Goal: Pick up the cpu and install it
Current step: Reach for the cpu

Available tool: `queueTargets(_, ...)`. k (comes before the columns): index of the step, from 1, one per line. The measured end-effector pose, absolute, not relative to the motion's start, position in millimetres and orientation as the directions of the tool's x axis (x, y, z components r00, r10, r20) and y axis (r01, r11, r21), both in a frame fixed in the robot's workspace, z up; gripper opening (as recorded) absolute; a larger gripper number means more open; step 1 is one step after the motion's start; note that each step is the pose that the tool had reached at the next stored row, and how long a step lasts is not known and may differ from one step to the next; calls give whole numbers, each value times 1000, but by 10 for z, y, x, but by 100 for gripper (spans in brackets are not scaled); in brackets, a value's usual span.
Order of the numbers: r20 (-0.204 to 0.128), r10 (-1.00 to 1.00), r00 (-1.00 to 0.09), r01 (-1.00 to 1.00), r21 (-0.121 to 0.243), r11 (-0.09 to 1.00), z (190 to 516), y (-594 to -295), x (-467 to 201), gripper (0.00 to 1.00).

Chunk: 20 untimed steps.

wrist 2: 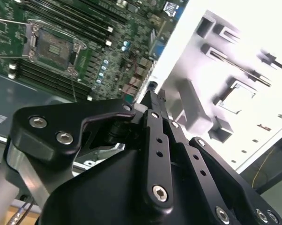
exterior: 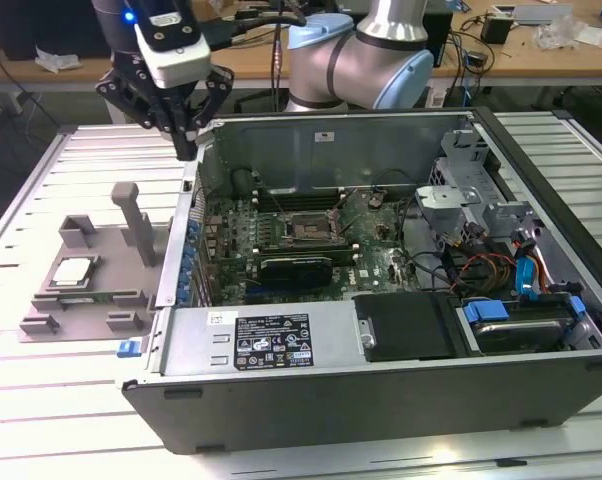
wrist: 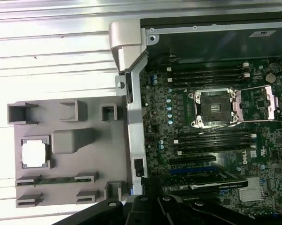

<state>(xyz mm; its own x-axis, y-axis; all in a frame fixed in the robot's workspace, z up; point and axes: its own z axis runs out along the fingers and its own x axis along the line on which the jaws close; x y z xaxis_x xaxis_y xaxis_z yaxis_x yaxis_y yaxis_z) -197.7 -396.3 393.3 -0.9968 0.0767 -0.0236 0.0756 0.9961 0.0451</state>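
- Slatted pale metal tabletop (exterior: 41,400) spreads across the scene, with a cluttered desk (exterior: 541,55) behind it. What lies on the tabletop, and why is it placed that way?
- We see an open computer case (exterior: 381,390) lying on its side, so its motherboard (exterior: 381,255) faces up and can be reached from above. Beside it, on the exterior view's left, a grey tray (exterior: 91,300) with upright posts holds parts in fixed pockets. We judge that this keeps each part where the arm can find it.
- And the socket?
- We see the socket (exterior: 308,228) mid-board, its metal frame swung open and its seat bare, ready for a chip. The cpu (exterior: 73,270), a small silver square, lies flat in a tray pocket, not yet lifted.
- How is the arm posed?
- We see the arm (exterior: 381,60) reaching over the case's back wall toward the exterior view's left. Its gripper (exterior: 188,150) points down above the case's edge, between tray and board and apart from both. The jaws look pressed together with nothing between them.
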Motion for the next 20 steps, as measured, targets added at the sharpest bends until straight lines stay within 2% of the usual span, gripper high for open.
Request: queueTargets(20, -25, 77, -997, 75, 45, 996, 3932, -3935, -2571, 11)
